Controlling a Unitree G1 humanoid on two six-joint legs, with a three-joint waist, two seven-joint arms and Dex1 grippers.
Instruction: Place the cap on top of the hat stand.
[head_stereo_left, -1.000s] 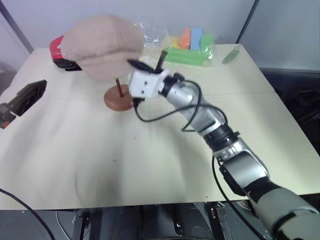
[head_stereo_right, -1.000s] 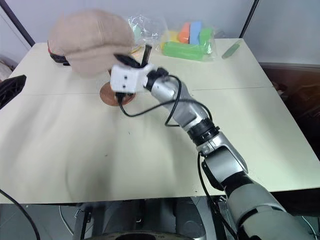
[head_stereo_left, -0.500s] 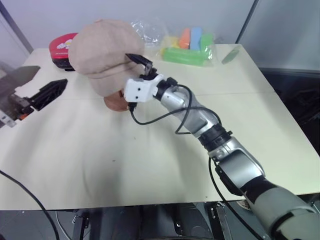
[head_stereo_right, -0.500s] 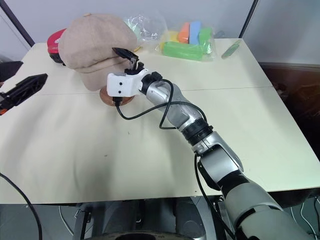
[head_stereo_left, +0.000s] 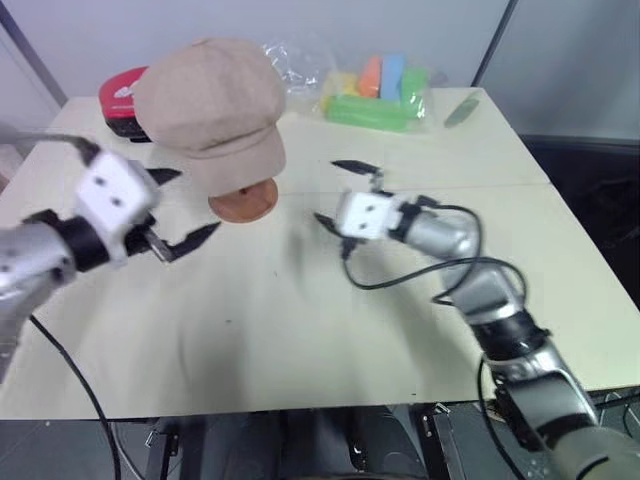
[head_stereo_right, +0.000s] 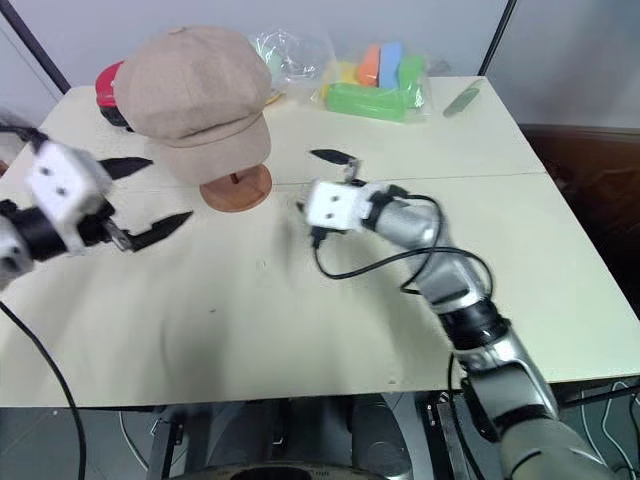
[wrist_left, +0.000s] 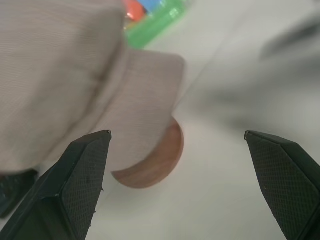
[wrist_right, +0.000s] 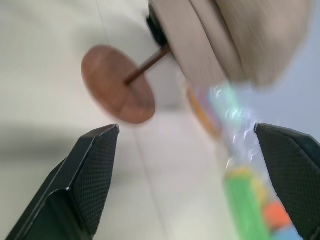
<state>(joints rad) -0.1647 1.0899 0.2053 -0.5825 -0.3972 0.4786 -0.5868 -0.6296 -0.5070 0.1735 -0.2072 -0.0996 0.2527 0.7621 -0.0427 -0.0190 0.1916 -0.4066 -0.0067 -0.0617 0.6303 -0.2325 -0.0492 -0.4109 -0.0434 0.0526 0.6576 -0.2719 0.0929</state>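
Cap (head_stereo_left: 210, 103) sits atop the hat stand (head_stereo_left: 243, 201), between the wide-spread left gripper (head_stereo_left: 172, 212) and wide-spread right gripper (head_stereo_left: 338, 193), touching neither.

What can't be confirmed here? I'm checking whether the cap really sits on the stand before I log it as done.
- Top disc of the reddish-brown hat stand: hidden under the soft beige fabric cap in both eye views and both wrist views, so its seating is unconfirmed.
- Red-topped black round case: largely hidden behind the cap.
- Contents of the clear plastic bag: colourful pieces too small to identify.
- Right wrist view: background blurred.
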